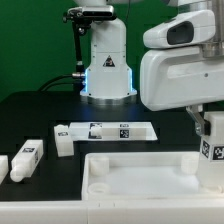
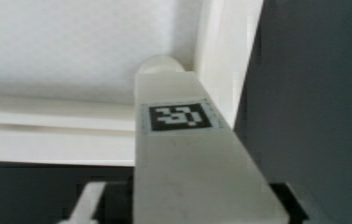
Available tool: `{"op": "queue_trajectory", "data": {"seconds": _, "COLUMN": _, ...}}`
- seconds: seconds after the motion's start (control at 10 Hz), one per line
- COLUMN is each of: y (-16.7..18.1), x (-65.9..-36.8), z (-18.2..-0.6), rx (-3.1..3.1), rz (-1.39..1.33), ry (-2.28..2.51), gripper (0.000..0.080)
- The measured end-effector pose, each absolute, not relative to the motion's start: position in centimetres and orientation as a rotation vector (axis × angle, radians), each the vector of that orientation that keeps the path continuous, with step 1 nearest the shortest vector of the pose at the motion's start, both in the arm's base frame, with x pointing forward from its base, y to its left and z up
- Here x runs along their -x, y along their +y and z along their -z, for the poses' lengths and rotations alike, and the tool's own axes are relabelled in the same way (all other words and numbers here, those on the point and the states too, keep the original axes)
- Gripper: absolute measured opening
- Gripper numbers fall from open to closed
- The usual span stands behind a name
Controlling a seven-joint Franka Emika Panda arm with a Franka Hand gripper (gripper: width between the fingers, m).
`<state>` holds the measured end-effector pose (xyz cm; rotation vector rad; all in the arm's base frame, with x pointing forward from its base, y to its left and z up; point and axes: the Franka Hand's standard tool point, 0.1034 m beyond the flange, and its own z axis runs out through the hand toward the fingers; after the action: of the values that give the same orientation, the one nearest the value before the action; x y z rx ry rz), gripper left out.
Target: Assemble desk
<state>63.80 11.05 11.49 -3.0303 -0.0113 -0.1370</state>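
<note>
The white rimmed tabletop [image 1: 150,172] lies at the front of the black table. My gripper [image 1: 212,140] is at the exterior view's right, over the tabletop's near right corner, shut on a square white leg [image 1: 213,152] with a black-and-white tag. In the wrist view the leg [image 2: 191,150] runs from between my fingers [image 2: 95,200] to the tabletop's corner [image 2: 217,60], its tip touching or just above the rim. Two more tagged legs [image 1: 27,157] lie on the table at the exterior view's left.
The marker board [image 1: 110,131] lies flat behind the tabletop. The big white robot base with a blue light [image 1: 108,60] stands at the back. A small white block [image 1: 63,142] sits by the marker board's left end.
</note>
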Motion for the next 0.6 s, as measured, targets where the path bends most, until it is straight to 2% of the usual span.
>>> {"op": "queue_trajectory", "data": {"seconds": 0.2, "y": 10.94, "x": -63.8, "z": -11.41, "rx": 3.025, "rz": 0.128, "ry": 0.134, "gripper": 0.0293}}
{"op": "queue_trajectory", "data": {"seconds": 0.4, "y": 10.67, "x": -64.57, "z": -11.37, "rx": 2.96, "rz": 0.169, "ry": 0.58, "gripper": 0.0293}}
{"op": "queue_trajectory", "data": {"seconds": 0.6, "y": 10.5, "x": -64.24, "z": -11.22, "rx": 2.718, "rz": 0.124, "ry": 1.274, "gripper": 0.0293}}
